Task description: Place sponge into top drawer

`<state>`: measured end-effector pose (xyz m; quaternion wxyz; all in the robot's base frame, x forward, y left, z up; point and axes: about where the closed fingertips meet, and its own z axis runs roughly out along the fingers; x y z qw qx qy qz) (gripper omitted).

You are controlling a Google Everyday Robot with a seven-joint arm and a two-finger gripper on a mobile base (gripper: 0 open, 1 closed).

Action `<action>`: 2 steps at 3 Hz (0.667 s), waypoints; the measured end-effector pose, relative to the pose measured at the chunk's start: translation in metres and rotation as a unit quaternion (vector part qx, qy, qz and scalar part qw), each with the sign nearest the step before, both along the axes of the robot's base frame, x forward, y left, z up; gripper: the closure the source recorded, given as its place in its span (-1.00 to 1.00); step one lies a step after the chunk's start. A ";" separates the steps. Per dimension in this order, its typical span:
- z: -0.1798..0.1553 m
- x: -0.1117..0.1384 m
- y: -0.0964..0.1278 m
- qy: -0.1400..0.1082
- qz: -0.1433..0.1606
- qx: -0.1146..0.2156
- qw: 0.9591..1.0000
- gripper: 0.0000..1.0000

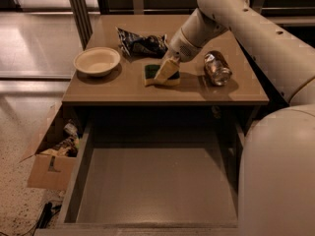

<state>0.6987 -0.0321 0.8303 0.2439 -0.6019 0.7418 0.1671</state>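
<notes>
My claw [167,70] rests on the sponge [150,74] on the bench [123,88]; clenched or not, I cannot tell. The top drawer [152,186] stands open below, ready for it.

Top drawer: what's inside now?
The top drawer shows a bare floor; its back is hidden under the table. The sponge lies on that table, the claw at it.
</notes>
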 end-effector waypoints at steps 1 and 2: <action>0.006 0.000 0.010 0.000 0.014 -0.004 1.000 1.00; 0.029 -0.005 0.010 -0.006 0.020 -0.008 1.000 1.00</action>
